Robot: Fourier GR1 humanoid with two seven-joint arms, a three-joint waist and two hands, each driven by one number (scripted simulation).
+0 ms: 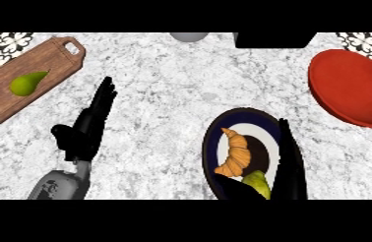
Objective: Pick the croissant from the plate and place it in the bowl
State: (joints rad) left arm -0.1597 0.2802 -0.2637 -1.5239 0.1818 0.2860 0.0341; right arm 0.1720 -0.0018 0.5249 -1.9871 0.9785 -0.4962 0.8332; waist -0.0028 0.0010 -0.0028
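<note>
A golden croissant lies on a dark blue plate with a white inner ring, at the lower right. Beside it on the plate sits a green pear. My right hand comes in from the lower edge along the plate's right side. Its fingers are straight and lie just right of the croissant, while a dark part of the hand shows below the pear. It holds nothing. The red bowl stands at the right edge, beyond the plate. My left hand rests open at the left, fingers pointing up.
A wooden cutting board with a second green pear lies at the upper left. A grey round object and a black object sit at the counter's far edge. Marble counter lies between the hands.
</note>
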